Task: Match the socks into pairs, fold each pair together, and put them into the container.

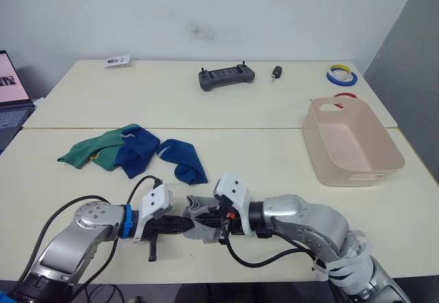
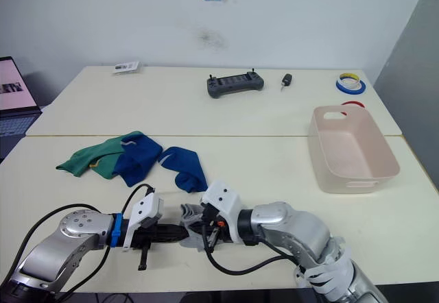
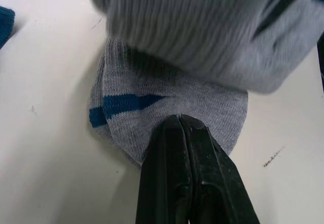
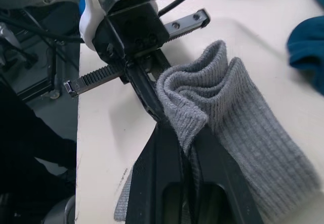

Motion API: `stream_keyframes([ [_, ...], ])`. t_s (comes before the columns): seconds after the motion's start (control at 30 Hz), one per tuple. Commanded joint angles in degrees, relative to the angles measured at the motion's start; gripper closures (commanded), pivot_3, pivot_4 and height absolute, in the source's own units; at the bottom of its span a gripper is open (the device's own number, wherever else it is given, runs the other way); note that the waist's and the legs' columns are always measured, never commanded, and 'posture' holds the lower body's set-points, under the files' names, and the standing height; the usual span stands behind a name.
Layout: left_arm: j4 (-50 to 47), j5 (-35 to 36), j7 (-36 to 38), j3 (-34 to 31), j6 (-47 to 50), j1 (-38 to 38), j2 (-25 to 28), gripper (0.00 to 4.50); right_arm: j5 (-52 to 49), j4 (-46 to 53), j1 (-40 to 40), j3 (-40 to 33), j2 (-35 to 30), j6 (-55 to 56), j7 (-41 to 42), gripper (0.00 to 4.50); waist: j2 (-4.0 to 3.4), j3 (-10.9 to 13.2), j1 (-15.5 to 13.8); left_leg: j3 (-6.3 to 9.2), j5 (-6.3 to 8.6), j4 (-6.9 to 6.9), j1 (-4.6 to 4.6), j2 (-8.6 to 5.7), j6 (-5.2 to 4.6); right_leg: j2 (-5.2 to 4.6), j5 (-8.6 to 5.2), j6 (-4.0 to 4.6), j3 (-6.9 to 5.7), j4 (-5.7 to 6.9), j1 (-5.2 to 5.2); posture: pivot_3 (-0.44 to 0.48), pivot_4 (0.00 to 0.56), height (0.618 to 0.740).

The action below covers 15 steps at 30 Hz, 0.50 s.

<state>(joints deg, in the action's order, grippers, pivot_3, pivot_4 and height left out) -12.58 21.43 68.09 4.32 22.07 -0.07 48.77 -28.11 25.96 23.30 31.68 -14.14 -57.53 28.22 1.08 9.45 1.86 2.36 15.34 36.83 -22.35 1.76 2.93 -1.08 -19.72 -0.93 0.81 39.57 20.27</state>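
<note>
Surface: two cream tables (image 1: pixel 226 159) set edge to edge, with a seam running across between them; a white wall stands behind.
Left claw (image 3: pixel 178 120): fingers pressed together, tips resting on top of the grey socks (image 3: pixel 167 102) at the near edge of the surface.
Right claw (image 4: pixel 183 133): fingers closed on a raised fold of the same grey socks, facing the left claw tip to tip.
Grey socks: stacked, ribbed, one showing a blue stripe; partly lifted, partly lying on the surface.
Blue socks (image 1: pixel 182 158): two, lying loose behind the claws.
Green socks (image 1: pixel 92 149): bunched, touching one blue sock.
Tub (image 1: pixel 381 153): pale pink, on the right side, well apart from the socks.
Far surface: controller (image 1: pixel 226 77), key fob (image 1: pixel 276 73), tape rolls (image 1: pixel 341 76).
Left edge: laptop (image 1: pixel 12 94).
</note>
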Motion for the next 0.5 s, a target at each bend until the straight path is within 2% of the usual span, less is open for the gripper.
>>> stream_keyframes([
  [0.03,0.6,-0.6,-0.1,-0.6,0.0,0.9,0.9,4.50,1.7,-1.3,0.2,1.0,1.4,2.1,0.0,4.46,0.00,0.0,0.0,0.00,0.00,0.00,0.00,0.00,0.00,0.00,0.00,0.00,0.00,0.00,0.00,0.000,0.150,0.740],
  [0.3,1.2,-0.2,-0.1,-2.3,-0.3,1.3,1.9,4.50,2.9,-3.1,0.0,1.6,2.5,3.5,1.3,4.46,-0.01,0.0,0.0,0.01,0.00,-0.01,0.00,0.01,0.00,0.00,0.00,0.00,0.00,0.03,0.02,0.000,0.150,0.740],
  [0.4,1.3,-0.3,-0.2,-2.2,-0.4,1.1,1.7,4.50,2.2,-2.6,-0.4,0.4,3.6,4.1,1.3,3.72,-0.01,0.0,0.0,0.01,0.00,0.00,0.00,0.01,0.00,0.00,0.00,0.00,0.00,0.03,0.03,0.000,0.150,0.740],
  [0.5,1.9,-0.6,-0.2,-1.8,-0.8,0.8,1.4,4.50,-0.3,-0.9,-0.3,-2.9,4.6,2.0,1.0,2.72,-0.01,0.0,0.0,0.01,0.00,-0.01,0.00,0.01,0.00,0.00,0.00,0.00,-0.01,0.05,0.03,0.000,0.150,0.740],
])
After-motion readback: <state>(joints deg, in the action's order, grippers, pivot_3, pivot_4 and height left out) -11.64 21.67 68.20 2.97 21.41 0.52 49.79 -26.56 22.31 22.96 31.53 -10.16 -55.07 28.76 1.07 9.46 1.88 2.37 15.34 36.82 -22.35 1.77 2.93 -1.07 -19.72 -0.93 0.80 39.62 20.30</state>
